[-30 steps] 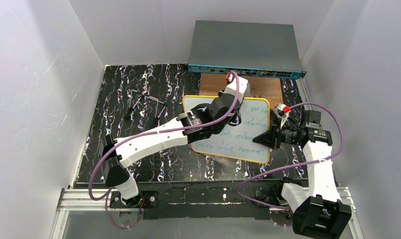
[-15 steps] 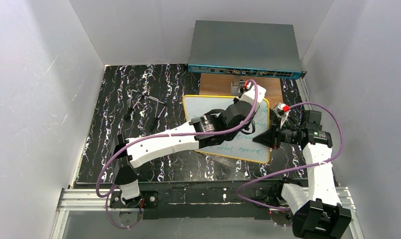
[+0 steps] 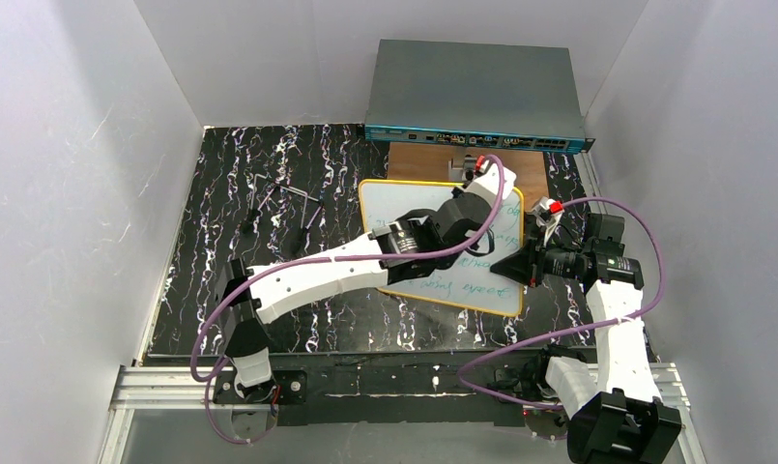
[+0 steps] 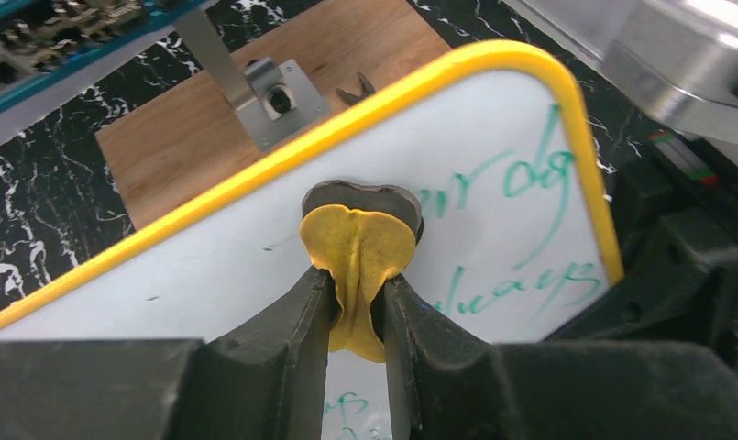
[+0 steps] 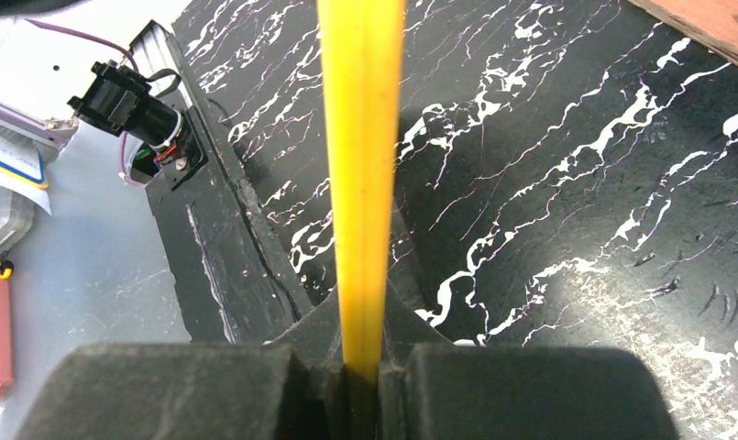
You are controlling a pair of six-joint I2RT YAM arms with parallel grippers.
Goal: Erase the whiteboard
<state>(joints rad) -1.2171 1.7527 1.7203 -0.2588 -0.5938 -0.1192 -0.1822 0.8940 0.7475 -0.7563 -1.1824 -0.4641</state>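
Left gripper [image 4: 356, 286]: you see its jaws narrowed on a folded yellow cloth [image 4: 356, 236], whose tip presses the whiteboard [image 4: 209, 275] near its far right corner.
Right gripper [image 5: 363, 323]: clamped tight on the whiteboard's right edge.
Whiteboard: held up above the black marbled table [image 3: 269, 164], just before the wooden board [image 4: 209, 137]; green writing shows at its right.

Left of the whiteboard [image 3: 383, 198] you have open mat [image 3: 220, 164], broken only by small dark tools [image 3: 307, 200]. Behind it, a metal bracket [image 4: 271, 92] and a grey box [image 3: 476, 87] block you; the right gripper [image 3: 512, 264] clamps its right edge.
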